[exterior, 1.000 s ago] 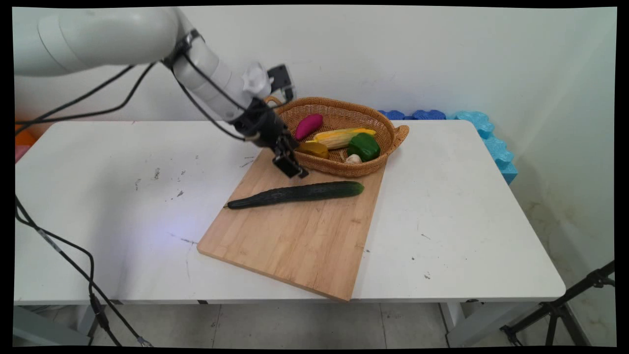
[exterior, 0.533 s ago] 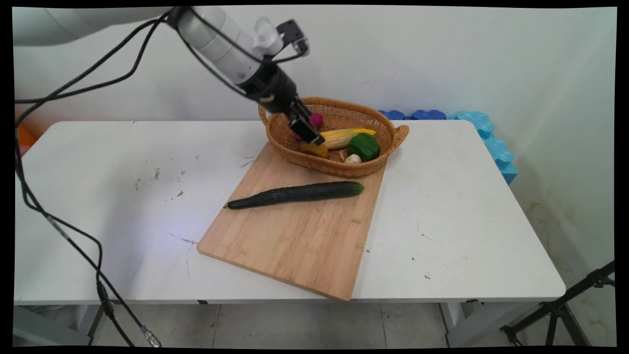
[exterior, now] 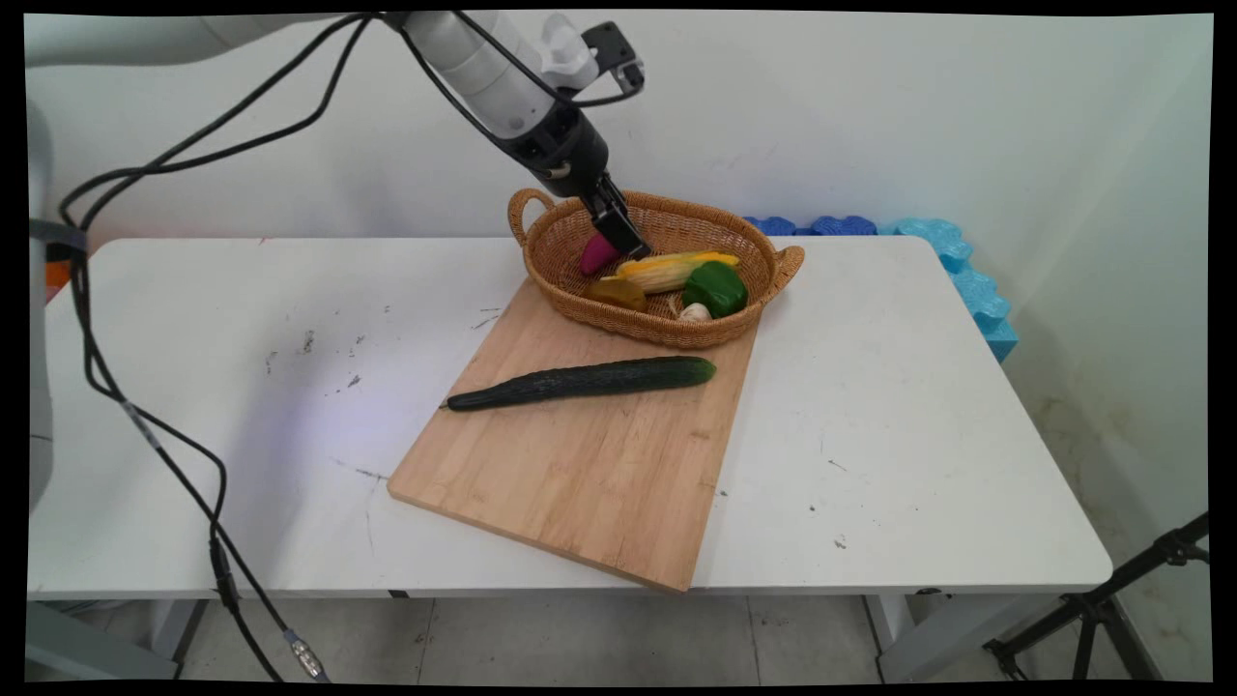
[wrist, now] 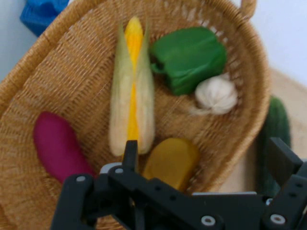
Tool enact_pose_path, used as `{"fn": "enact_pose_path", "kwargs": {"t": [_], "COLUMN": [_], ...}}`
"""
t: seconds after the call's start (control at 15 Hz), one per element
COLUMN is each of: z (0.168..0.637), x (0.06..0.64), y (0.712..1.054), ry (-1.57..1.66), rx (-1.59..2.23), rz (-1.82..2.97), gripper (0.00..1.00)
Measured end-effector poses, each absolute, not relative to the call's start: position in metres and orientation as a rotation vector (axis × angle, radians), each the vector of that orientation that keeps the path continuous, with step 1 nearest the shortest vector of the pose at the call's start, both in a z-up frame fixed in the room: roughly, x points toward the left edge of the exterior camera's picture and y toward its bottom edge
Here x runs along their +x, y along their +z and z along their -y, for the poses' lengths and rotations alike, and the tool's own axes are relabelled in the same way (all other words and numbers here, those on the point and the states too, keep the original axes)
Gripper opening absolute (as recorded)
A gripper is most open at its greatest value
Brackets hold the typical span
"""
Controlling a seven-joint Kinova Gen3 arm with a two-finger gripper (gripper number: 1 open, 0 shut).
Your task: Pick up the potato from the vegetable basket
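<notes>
Black two-finger pincer (exterior: 623, 239) hangs spread and empty over the oval woven wicker basket (exterior: 570, 295), nearest the magenta oblong vegetable (wrist: 57, 146). Beside that lie a yellow corn cob (wrist: 131, 91) still in its husk, green bell pepper (wrist: 188, 57), white garlic bulb (wrist: 217, 94) and a yellow vegetable (wrist: 171, 162).

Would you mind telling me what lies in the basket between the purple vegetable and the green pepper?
The corn cob lies between the purple vegetable and the green pepper; the hand view shows it most plainly.
</notes>
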State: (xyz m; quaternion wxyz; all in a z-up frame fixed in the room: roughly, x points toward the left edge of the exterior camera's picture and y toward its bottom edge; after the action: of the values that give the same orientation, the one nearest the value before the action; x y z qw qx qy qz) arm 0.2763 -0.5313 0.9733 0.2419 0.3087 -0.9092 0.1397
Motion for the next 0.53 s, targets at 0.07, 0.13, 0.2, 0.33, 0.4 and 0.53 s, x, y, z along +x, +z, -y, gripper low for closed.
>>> {"fn": "enact_pose_path", "kwargs": {"t": [0.07,0.13,0.2,0.33,0.4,0.53], "z": [0.537,0.544,0.549,0.557,0.562,0.571], "x": [0.277,0.277,0.278,0.278,0.279,0.280], "y": [0.969,0.964,0.960,0.952,0.947,0.935], "ry": [0.389,0.397,0.402,0.405,0.403,0.395], "rx": [0.835,0.824,0.816,0.806,0.800,0.783], "rz": [2.511,2.542,2.564,2.596,2.615,2.654], "gripper": [1.00,1.00,1.00,1.00,1.00,1.00]}}
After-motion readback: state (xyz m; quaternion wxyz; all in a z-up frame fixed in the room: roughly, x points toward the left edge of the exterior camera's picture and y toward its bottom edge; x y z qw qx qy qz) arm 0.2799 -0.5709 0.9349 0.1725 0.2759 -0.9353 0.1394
